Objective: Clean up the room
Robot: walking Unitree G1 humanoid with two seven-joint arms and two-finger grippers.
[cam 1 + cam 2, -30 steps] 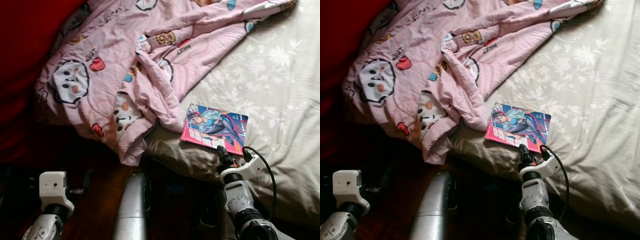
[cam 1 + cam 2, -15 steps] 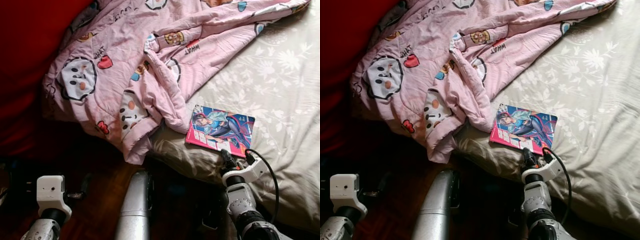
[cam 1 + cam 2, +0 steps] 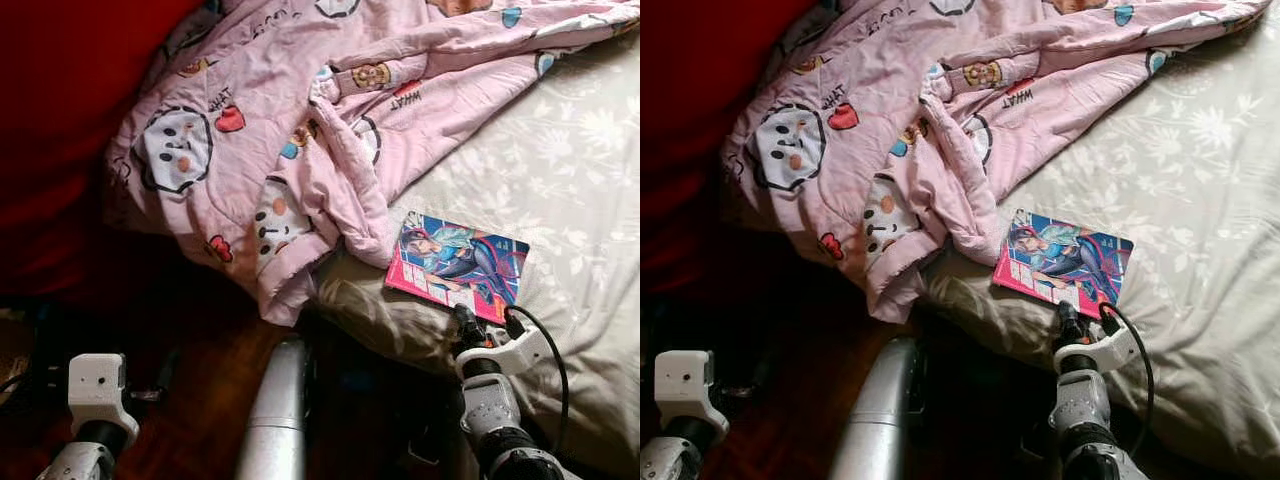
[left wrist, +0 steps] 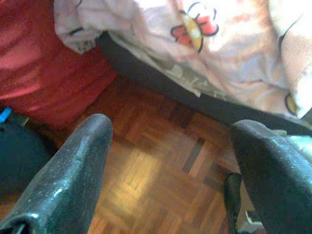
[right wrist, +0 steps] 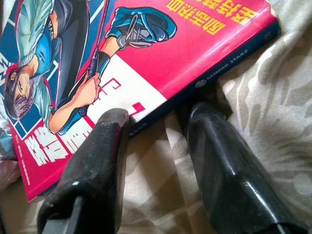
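At the far left, a red curtain-like cloth (image 3: 60,120) is hanging beside the bed. Near it, the left gripper (image 4: 170,165) is held high above the parquet floor (image 4: 161,170), its fingers spread wide and holding nothing. To the right, a pink cartoon-print blanket (image 3: 300,130) is lying rumpled across the far left of the bed, one fold drooping over the near edge. Right of that fold, a comic book (image 3: 458,265) with a pink and blue cover is lying flat on the pale floral bedsheet (image 3: 570,160), close to the near edge of the mattress. The right gripper (image 5: 158,146) is reaching at the book's near edge, its fingers (image 5: 97,161) parted narrowly with the tips just at the spine, one overlapping the cover's edge, not gripping it.
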